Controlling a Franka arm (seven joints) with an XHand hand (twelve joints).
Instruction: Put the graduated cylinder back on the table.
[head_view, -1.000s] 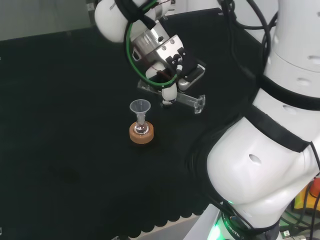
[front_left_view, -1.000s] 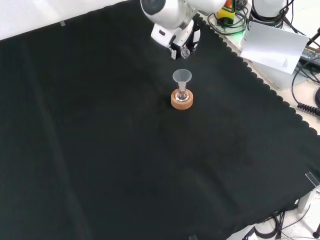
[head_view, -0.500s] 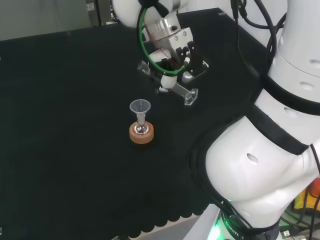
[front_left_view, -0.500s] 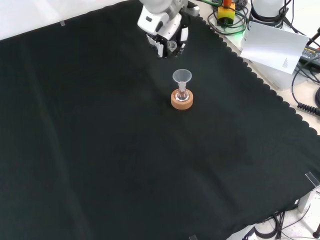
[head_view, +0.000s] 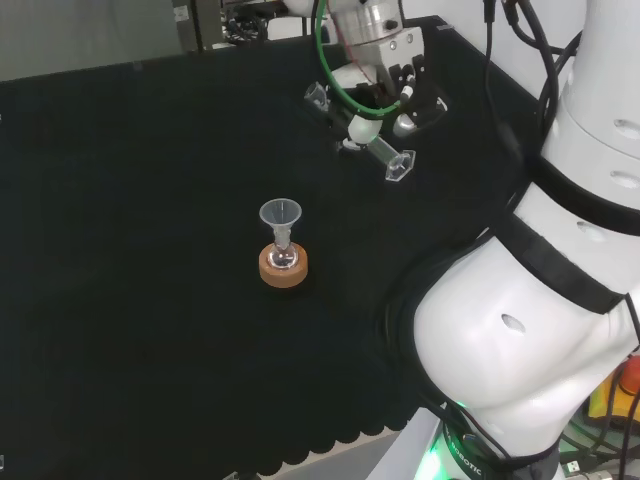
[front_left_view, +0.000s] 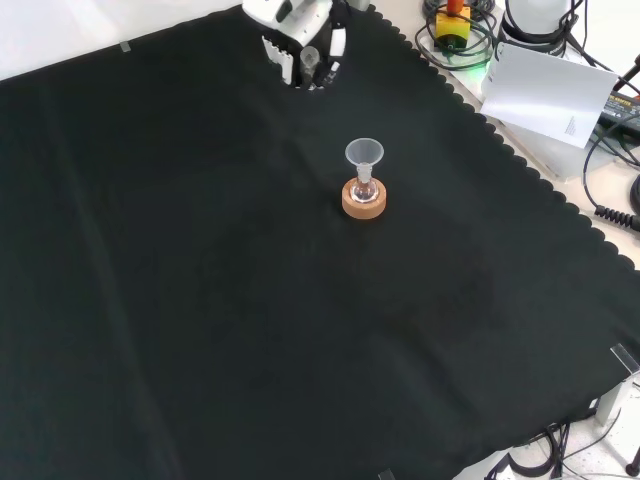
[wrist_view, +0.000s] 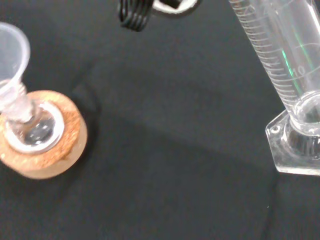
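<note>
Black cloth bench, far side in head view: black-and-white robot hand (head_view: 385, 95) is curled round the clear glass graduated cylinder (head_view: 372, 145), held tilted above the cloth, hex foot lowest. Likely light, rigid, slick, breakable; mid-tube hold looks right. Cork-ringed flask with funnel (head_view: 282, 256) stands well apart.

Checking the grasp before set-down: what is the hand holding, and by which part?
The hand holds the graduated cylinder by the middle of its tube, tilted, its hexagonal base free and lower.
</note>
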